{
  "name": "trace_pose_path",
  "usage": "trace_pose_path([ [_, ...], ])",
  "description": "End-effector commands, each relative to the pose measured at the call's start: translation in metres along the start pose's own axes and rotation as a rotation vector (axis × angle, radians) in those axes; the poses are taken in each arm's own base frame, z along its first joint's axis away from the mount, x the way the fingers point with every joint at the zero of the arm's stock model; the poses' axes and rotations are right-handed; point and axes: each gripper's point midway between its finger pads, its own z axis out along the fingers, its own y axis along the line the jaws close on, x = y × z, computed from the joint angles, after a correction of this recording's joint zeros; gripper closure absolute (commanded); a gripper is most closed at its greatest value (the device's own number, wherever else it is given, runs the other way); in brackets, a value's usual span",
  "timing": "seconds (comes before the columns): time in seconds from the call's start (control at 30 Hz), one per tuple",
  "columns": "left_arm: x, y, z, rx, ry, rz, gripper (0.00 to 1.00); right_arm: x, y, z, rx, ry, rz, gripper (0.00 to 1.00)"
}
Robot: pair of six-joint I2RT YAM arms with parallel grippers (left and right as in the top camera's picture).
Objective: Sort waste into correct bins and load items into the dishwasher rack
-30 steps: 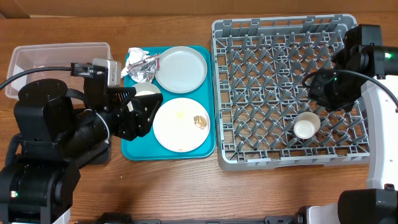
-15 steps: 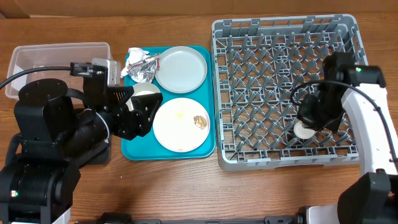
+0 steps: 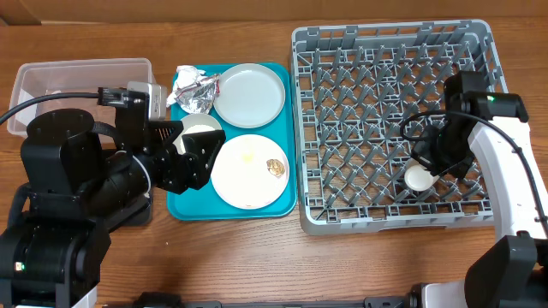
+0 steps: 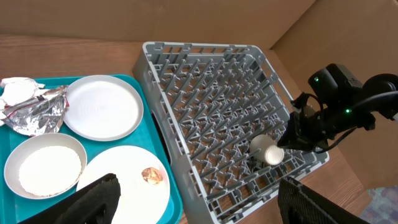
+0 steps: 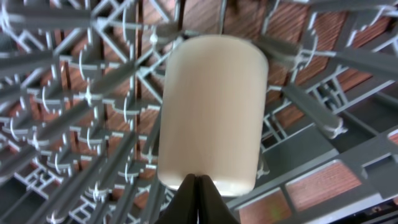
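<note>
Setting: robot test bench, probably a lab rather than a home kitchen. Evidence: wood-grain table [image 3: 257,261]; plain cardboard backdrop [image 4: 205,18]; cabled left arm [image 3: 68,167] and right arm [image 3: 514,162]; dishwasher rack [image 3: 385,32] and teal tray [image 3: 184,208] staged on the table.

Overhead looking straight down on the whole table [image 3: 257,265], left wrist angled low across the teal tray [image 4: 175,198] toward the rack [image 4: 211,106], right wrist in tight on the white cup [image 5: 211,112], rack shared by all three
</note>
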Motion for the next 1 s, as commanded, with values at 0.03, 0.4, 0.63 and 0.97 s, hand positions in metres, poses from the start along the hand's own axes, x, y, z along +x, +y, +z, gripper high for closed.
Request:
trace_pose_path([
  [0.03,-0.006,-0.001,-0.004,-0.007,-0.019,0.011,0.16,0.008,-0.001,-0.001,-0.007,0.027,-0.024,0.96],
  [0.4,-0.006,-0.001,-0.003,-0.006,-0.019,0.010,0.15,-0.023,-0.024,0.020,0.125,-0.135,0.096,0.96],
  [0.63,-0.006,-0.001,-0.003,-0.006,-0.018,0.010,0.14,-0.044,-0.018,0.014,0.105,-0.230,0.130,0.96],
  [0.97,-0.012,0.017,-0.007,-0.116,-0.051,0.012,0.00,-0.040,0.047,-0.108,-0.310,-0.361,-0.158,0.81],
])
